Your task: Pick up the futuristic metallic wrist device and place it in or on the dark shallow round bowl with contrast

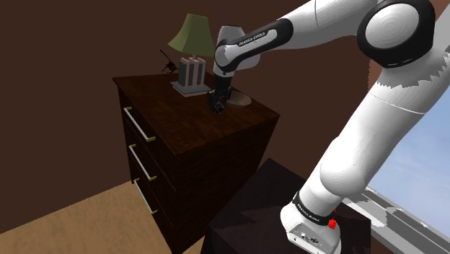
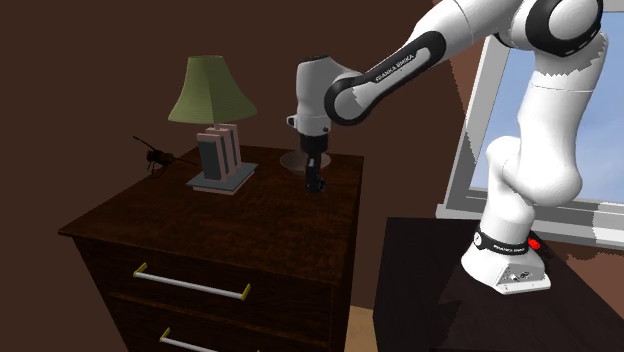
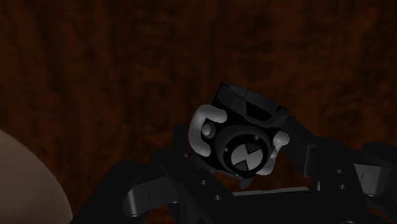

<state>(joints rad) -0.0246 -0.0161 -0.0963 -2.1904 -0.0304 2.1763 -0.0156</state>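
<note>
My black gripper (image 3: 249,181) is shut on the wrist device (image 3: 243,144), a black band with grey lugs and a round dial marked with a pale hourglass shape. The device hangs a little above the dark wooden dresser top (image 3: 114,76). In the shoulder view the gripper (image 1: 218,107) points down just in front of a shallow round bowl (image 1: 243,99), drawn pale tan. The bowl (image 2: 292,160) lies behind the gripper (image 2: 316,186) in the second exterior view, and the bowl's rim (image 3: 28,184) curves close beside the hand.
A green-shaded lamp (image 1: 191,34) and a black insect-like figure (image 2: 155,155) stand at the dresser's back. The dresser's drawers (image 1: 140,148) face the shoulder view's left. A window (image 2: 478,130) is behind the arm.
</note>
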